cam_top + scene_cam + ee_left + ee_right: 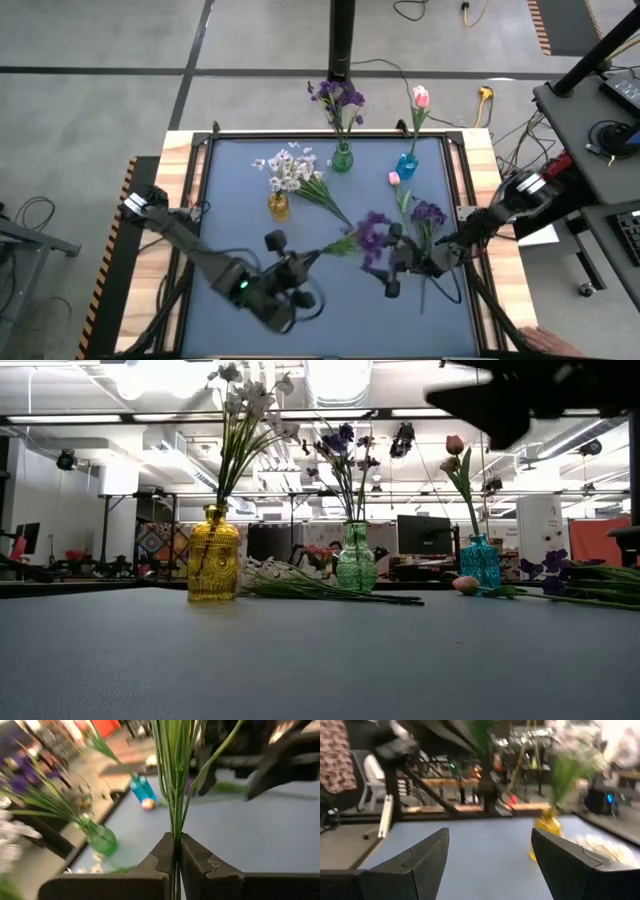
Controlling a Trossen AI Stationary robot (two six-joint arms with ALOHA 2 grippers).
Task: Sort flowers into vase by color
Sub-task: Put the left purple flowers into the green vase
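Observation:
My left gripper (312, 258) is near the table's front middle, shut on a purple flower sprig (371, 236) whose blossoms point toward the right arm. My right gripper (393, 262) is open and empty just right of those blossoms; it also shows in its wrist view (490, 855). A yellow vase (278, 207) holds white sprays, a green vase (342, 157) holds purple flowers, and a blue vase (406, 165) holds a pink tulip. White sprigs (312, 188), a pink bud (394, 178) and another purple sprig (428, 213) lie flat on the mat. My left gripper pinches the sprig's bundle of thin green stems (175, 837) between its two fingers, on the lower part of the stems. The stems run on forward past the fingertips, roughly along the fingers. The sprig is lifted clear of the table, and its blossoms (373, 232) stick out toward the table's right.
The three vases stand in the far half of the blue mat (240, 180); in the low view they show as yellow (213, 567), green (355, 560) and blue (480, 563). The loose sprigs lie at the mat's middle and right. A raised rim runs round the mat.

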